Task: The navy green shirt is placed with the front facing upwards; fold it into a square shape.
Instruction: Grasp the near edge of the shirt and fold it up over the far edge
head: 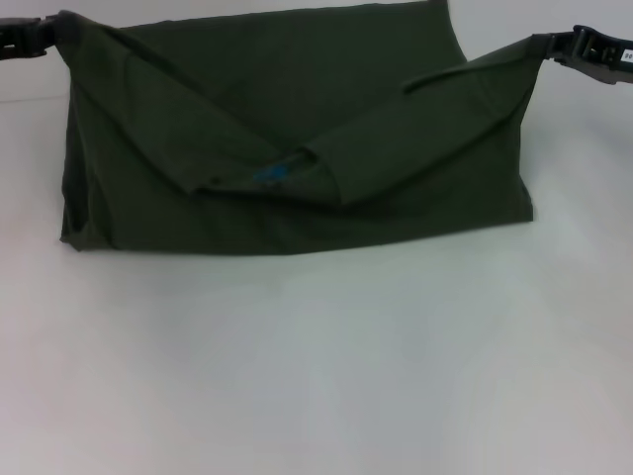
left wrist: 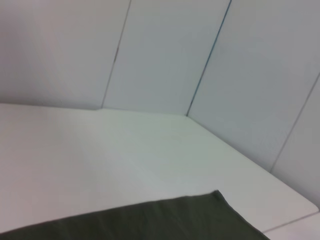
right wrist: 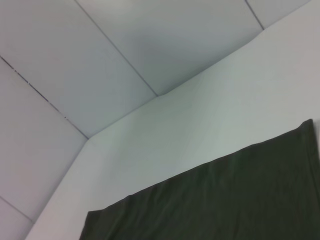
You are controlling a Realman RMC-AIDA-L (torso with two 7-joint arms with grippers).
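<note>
White counter [head: 316, 376] lies bare nearest the head camera, and beyond it the navy green shirt [head: 297, 139] is spread in a partly folded shape. Its sleeves are seen turned in toward the middle, where a small blue logo [head: 270, 174] shows at the collar. One upper corner of the cloth is pinched and lifted by the left gripper [head: 49, 38], whose jaws are clenched on it. The opposite corner is held raised by the right gripper [head: 554, 45], jaws likewise closed on fabric. Between both jaws the shirt sags to the counter. Pale wall panels [left wrist: 165, 50] are seen behind.
</note>
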